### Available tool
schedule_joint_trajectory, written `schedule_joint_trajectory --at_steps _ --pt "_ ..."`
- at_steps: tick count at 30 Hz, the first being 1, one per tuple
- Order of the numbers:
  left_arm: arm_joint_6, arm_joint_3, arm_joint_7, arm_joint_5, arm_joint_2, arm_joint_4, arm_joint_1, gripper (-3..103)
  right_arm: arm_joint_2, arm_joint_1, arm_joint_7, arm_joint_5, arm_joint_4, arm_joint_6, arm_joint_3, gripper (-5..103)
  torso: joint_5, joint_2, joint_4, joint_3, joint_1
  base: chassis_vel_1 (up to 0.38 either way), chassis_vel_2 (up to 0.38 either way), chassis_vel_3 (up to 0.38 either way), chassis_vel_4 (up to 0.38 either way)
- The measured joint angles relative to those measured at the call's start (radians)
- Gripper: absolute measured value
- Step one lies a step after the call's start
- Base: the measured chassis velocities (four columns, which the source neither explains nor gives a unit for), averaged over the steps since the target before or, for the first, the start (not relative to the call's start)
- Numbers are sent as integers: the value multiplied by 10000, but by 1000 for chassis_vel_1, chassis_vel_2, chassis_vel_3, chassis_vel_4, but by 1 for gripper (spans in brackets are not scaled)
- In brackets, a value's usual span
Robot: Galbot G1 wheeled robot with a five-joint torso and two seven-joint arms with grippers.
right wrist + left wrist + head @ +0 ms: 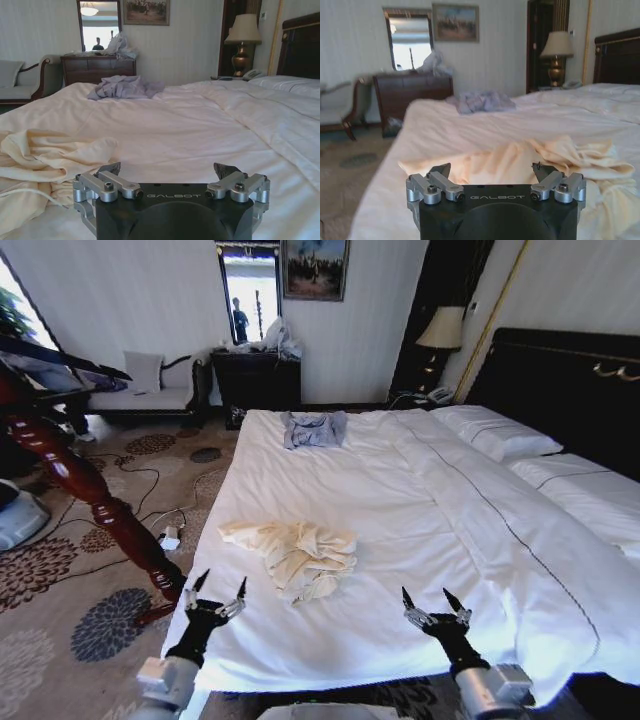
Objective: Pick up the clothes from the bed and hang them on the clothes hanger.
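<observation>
The clothes (pixel 295 556) are a crumpled cream-yellow garment lying on the white bed (pixel 400 500), near its foot on the left half. My left gripper (pixel 221 592) hovers open over the bed's near edge, just left of and below the garment; in the left wrist view the clothes (pixel 545 160) lie right ahead of its open fingers (pixel 442 172). My right gripper (pixel 432 602) stands open over bare sheet to the right of the garment, and in its wrist view the clothes (pixel 45 160) lie off to one side. The clothes hanger is the reddish-brown wooden stand at the left beside the bed.
A small blue-grey garment (pixel 314 428) lies at the bed's far end. The clothes hanger's thick reddish-brown wooden post (pixel 90 495) slants at the left beside the bed, with cables and a power strip (pixel 170 538) on the patterned carpet. Pillows (pixel 495 432), a dark headboard (pixel 570 390), a dresser (pixel 255 378) and a lamp (pixel 440 330) stand farther off.
</observation>
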Motion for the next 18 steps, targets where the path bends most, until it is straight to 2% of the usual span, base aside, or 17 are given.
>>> schedule_joint_trajectory --at_steps 4,8,9,10,12,14,18 --pt "619 711 -429 -952 896 137 -766 89 -122 139 42 120 -119 -155 -141 100 2 0 1 0 0 0 0 0 0" --pt "797 1282 -678 -1162 1369 405 -1481 88 -70 148 49 130 -124 -179 -147 100 0 0 -4 1 0 0 0 0 0" --pt "816 1360 -712 -1193 1401 441 -1573 88 -70 165 51 138 -124 -191 -149 100 0 0 -3 0 0 0 0 0 0" --pt "918 1733 -865 -1428 1483 590 -2007 78 -64 192 56 151 -124 -226 -156 100 1 0 3 0 0 0 0 0 0" --pt "976 2010 -945 -1615 1517 676 -2330 78 -46 183 57 148 -124 -228 -156 100 2 0 2 0 0 0 0 0 0" --pt "1083 2500 -1082 -1945 1541 821 -2914 73 -10 151 58 122 -124 -229 -154 100 3 0 1 0 0 0 0 0 0" --pt "1487 4028 -1491 -2707 1416 1391 -4633 72 11 70 58 102 -128 -228 -78 100 2 0 0 0 0 0 0 0 0"
